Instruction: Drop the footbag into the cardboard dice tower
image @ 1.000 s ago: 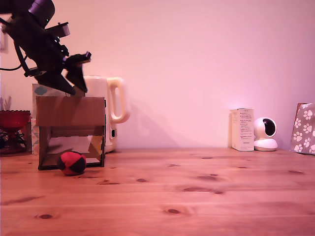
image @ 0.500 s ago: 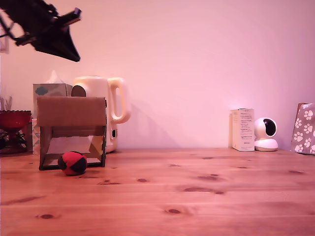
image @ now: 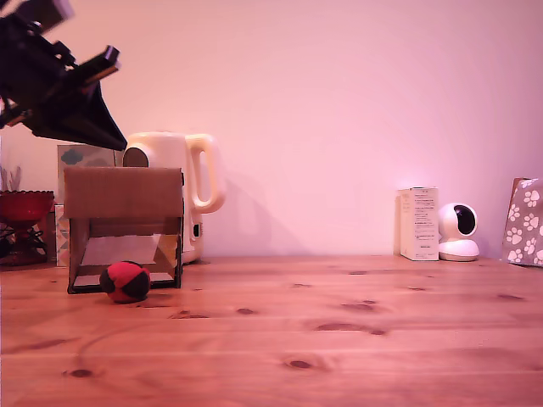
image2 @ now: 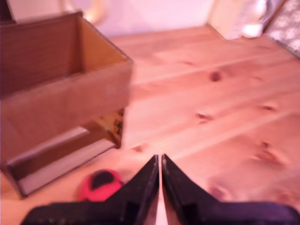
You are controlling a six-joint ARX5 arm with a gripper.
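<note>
The red and black footbag point(image: 125, 281) rests on the wooden table at the mouth of the cardboard dice tower's point(image: 124, 227) lower front opening; the wrist view shows the footbag point(image2: 100, 185) just outside the tower point(image2: 61, 89) too. My gripper point(image: 106, 131) hangs in the air above and to the exterior view's left of the tower's top, clear of it. In the wrist view the gripper point(image2: 158, 161) has its two dark fingers pressed together with nothing between them.
A cream kettle point(image: 178, 191) and a tissue box point(image: 85, 156) stand behind the tower, a dark red bowl point(image: 23, 206) at the exterior view's left. A white carton point(image: 418, 223), a small white camera point(image: 458, 231) and a paw-print bag point(image: 523, 222) line the back right.
The arm rose from the tower's top, then dropped back a little and shifted left. The footbag stayed at the tower's front opening.
</note>
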